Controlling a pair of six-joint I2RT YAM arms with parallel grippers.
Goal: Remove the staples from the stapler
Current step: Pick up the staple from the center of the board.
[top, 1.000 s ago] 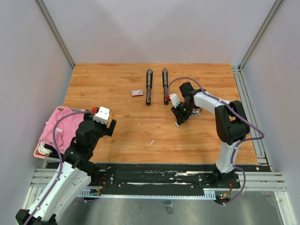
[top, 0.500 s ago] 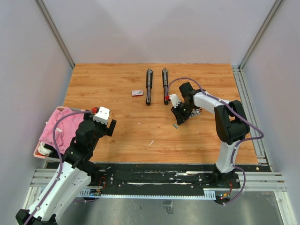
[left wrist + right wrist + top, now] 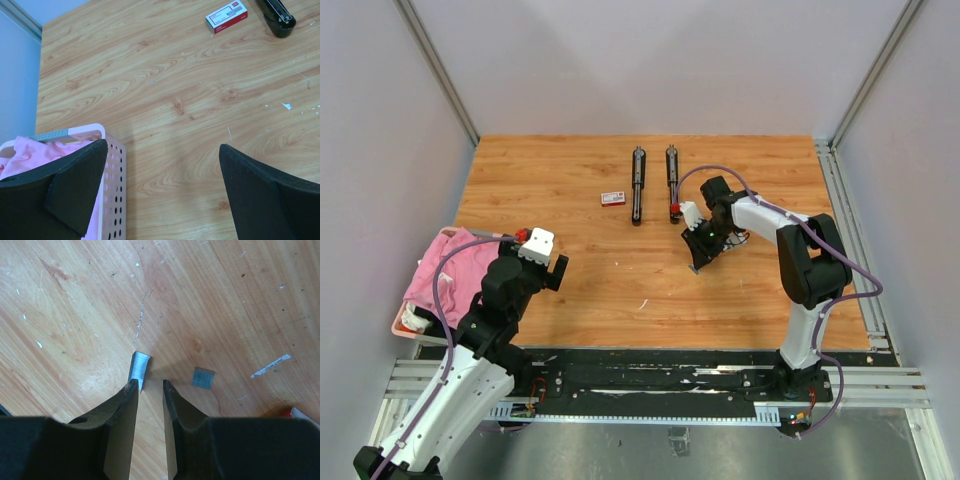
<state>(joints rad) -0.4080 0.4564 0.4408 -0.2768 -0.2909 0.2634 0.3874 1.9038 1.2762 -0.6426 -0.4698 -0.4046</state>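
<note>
Two long black stapler parts [image 3: 637,185] [image 3: 672,182] lie side by side at the back of the table; one end shows in the left wrist view [image 3: 280,15]. A short silvery strip of staples [image 3: 139,369] lies on the wood, touching the tip of my right gripper's left finger. A smaller flat piece of staples [image 3: 203,378] lies just to its right. My right gripper [image 3: 148,384] [image 3: 698,263] points down at the table, its jaws a narrow gap apart with nothing between them. My left gripper [image 3: 162,146] [image 3: 558,268] hovers wide open and empty, far from the stapler.
A small red-and-white box [image 3: 613,198] [image 3: 226,16] lies left of the stapler parts. A pink perforated basket [image 3: 112,165] with pink cloth [image 3: 445,270] sits at the table's left edge beside my left gripper. White flecks [image 3: 271,365] dot the wood.
My right gripper's jaws have parted a little and the wrist has shifted slightly left; the staple strip now lies free at its fingertip. The left arm has not moved.
</note>
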